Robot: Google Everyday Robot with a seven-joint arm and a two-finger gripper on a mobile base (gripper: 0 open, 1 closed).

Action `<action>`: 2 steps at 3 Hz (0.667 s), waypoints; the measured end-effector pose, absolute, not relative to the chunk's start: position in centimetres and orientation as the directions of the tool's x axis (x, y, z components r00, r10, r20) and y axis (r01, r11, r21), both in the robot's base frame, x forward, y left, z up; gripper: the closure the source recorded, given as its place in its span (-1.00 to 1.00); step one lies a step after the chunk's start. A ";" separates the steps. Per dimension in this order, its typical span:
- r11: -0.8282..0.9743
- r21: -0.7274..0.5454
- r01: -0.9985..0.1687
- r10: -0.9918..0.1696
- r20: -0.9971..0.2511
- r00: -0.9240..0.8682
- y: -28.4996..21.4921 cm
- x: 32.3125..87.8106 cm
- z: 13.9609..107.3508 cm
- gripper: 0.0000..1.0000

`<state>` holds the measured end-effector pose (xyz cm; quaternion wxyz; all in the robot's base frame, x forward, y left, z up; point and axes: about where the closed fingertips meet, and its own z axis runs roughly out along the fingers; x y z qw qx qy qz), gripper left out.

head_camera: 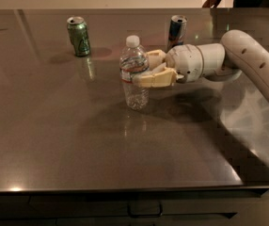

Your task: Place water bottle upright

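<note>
Bottle [134,93] upright mid-table, gripper [143,69] opening round its label band.
Table [78,145]: glossy grey, looks slick. Bottle: thin clear ribbed plastic, white cap, probably light, tippy and easily crushed, so grip gently at the waist. Tan fingers [155,78] reach in from the right, one each side. Far back: green can [79,36] left, blue can [177,32] right.

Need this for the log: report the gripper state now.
The gripper: opening around the water bottle at label height; bottle stands upright on the table.
</note>
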<state>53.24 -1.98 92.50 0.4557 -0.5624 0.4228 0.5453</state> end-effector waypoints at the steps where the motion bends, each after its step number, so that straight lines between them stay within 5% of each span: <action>1: -0.230 -0.052 -0.972 0.021 -0.999 0.049 -1.7 53.2 92.6 -0.72; 2: -0.233 -0.053 -0.971 0.022 -0.999 0.049 -1.5 53.2 92.7 -1.00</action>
